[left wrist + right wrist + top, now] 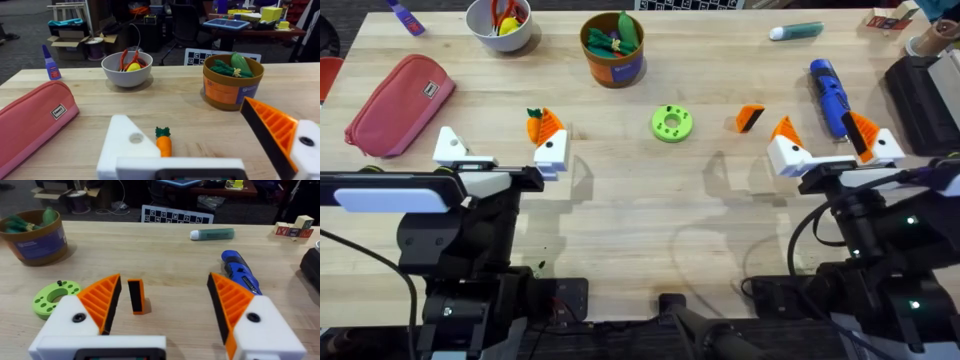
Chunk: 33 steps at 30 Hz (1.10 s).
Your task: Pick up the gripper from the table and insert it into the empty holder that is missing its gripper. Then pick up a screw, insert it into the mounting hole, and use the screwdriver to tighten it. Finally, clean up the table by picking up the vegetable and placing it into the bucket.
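Two pincers rest low over the light wooden worktop [640, 230], both with fingers spread apart and holding nothing.

Left pincer [500, 150]: two white blocky finger mounts, of which one bears an orange ribbed tip and one, the bare white holder [127, 145], carries none. One small toy carrot with a green leafy top [163, 142] lies on the wood between its fingers, just ahead of them.

Right pincer [832, 145]: two white mounts, both fitted with orange ribbed tips. One loose orange wedge-shaped fingertip with a black face [135, 296] stands on the wood between its fingers, nearer the inner one. One blue pen-shaped electric screwdriver [241, 272] lies just beyond its outer finger. One lime-green ring-shaped disc [54, 297] sits beside the inner finger.

Farther ahead, between the two pincers: one round orange-brown cup with a blue label band [613, 48], holding green toy vegetables. Ahead of the left pincer: one white bowl [501, 25] and one pink zip pouch [400, 105].
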Each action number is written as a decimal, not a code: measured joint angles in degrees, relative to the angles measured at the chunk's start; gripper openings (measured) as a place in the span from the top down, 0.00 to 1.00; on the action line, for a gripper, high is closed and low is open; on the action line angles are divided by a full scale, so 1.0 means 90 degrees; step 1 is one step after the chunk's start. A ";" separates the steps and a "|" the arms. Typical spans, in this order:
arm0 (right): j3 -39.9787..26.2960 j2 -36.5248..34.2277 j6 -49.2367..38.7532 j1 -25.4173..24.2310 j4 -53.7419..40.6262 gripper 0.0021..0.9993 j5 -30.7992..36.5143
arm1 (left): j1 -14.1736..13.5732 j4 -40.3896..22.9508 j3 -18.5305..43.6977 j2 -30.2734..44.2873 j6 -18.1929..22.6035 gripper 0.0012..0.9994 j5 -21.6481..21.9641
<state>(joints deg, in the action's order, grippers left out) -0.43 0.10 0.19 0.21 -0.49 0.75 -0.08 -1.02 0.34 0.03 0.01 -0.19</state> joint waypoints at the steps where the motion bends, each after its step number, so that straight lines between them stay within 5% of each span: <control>1: 0.0000 0.0000 0.0000 0.0000 0.0000 0.01 0.0000 | 0.0000 0.0000 0.0000 0.0000 0.0000 0.01 0.0000; 21: -0.0096 0.0000 0.0000 0.0000 0.0794 0.01 -0.0024 | 0.0000 0.0332 0.0200 0.0002 0.0058 0.01 0.0094; 27: -0.0957 -0.0353 0.0002 0.0000 0.0518 0.01 -0.0024 | 0.0165 -0.0874 0.1739 0.0656 0.0076 0.01 0.0256; 33: -0.2537 -0.1739 0.0000 0.0000 -0.0707 0.01 -0.0024 | 0.0490 -0.2481 0.3796 0.2538 0.0095 0.01 0.0329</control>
<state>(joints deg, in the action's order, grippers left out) -23.26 -15.56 0.19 0.21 -6.85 0.54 4.33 -23.34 34.50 22.87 0.86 2.78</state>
